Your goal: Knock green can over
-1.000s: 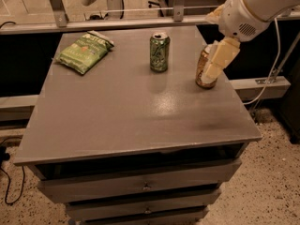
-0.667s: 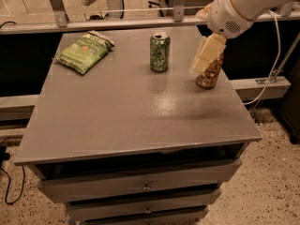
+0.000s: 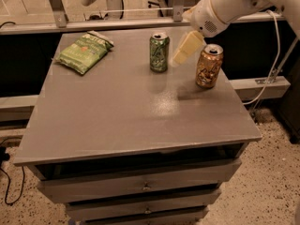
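The green can [image 3: 159, 52] stands upright near the back middle of the grey table top [image 3: 117, 111]; it has pale markings and a silver top. My gripper [image 3: 185, 48], cream-coloured on a white arm, hangs just to the right of the green can, between it and the orange-gold can [image 3: 209, 66]. A small gap shows between the gripper and the green can. The orange-gold can stands upright at the right.
A flat green snack bag [image 3: 84, 52] lies at the back left of the table. A metal rail [image 3: 93, 25] runs behind the table. Drawers [image 3: 140, 184] sit under the top. A white cable [image 3: 274, 60] hangs at the right.
The gripper has moved left, from in front of the orange-gold can to beside the green can. Both cans still stand upright.
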{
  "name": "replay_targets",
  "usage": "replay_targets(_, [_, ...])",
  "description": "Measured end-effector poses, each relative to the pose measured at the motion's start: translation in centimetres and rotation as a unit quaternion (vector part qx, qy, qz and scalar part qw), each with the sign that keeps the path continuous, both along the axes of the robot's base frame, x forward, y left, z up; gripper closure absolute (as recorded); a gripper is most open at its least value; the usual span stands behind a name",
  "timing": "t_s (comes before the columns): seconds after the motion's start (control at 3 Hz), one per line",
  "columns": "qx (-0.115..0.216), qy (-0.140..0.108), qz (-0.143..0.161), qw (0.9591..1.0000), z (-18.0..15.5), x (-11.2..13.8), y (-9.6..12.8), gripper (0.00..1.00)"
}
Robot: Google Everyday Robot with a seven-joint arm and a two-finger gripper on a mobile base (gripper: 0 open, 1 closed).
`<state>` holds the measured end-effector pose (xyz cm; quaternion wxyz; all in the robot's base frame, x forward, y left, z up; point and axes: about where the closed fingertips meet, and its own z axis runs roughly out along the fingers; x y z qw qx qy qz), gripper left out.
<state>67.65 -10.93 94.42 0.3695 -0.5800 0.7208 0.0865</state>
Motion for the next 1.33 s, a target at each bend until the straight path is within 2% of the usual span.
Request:
replay_targets(0.33, [0.045,0.011,0.001,0.9989,-1.0,2.4,1.9,0.00])
replay_targets(0.67, [0.083,0.031,0.008,0.9960,-2.3,4.0,3.8,0.00])
replay_targets(1.0, [0.114,0.055,0.020,0.9918,-3.5,4.5,5.1,0.00])
replay_targets(1.33, [0.143,0.077,0.042,0.9858,-3.7,3.4,6.2,0.00])
